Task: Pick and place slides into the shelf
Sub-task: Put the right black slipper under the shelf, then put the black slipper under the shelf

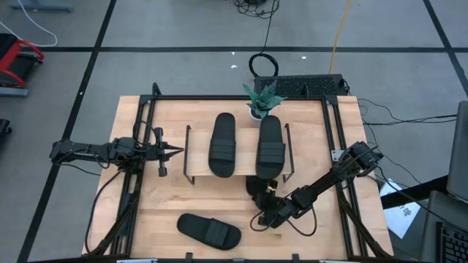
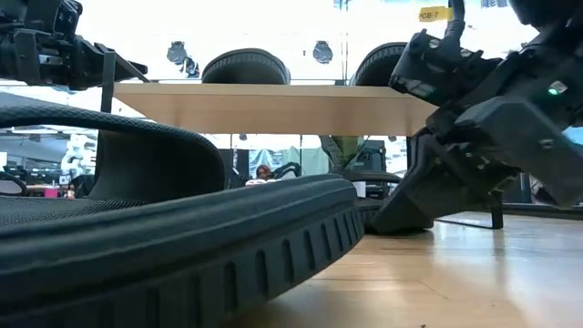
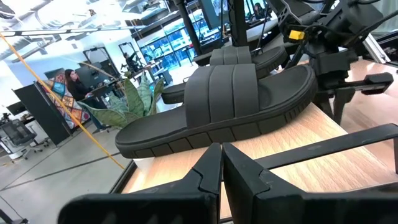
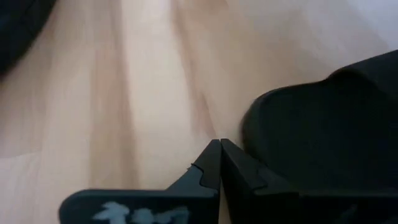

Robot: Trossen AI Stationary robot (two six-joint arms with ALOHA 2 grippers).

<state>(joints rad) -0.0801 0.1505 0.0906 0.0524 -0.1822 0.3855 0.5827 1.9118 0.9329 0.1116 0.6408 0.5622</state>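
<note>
Two slides (image 1: 222,145) lie on the shelf (image 1: 197,169); a third (image 1: 209,231) lies on the table (image 1: 157,201) before it. The right end effector (image 1: 262,196), clenched empty, sits beside a fourth slide (image 1: 255,184) at the shelf's front edge. The left end effector (image 1: 178,150) hangs clenched left of the shelf.

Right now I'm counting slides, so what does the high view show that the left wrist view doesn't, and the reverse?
Only the high view shows the slide lying on the table and the right gripper, shut, beside another slide. Only the left wrist view shows a person in the room behind. Both show two slides on the shelf, a plant and the shut left gripper.
</note>
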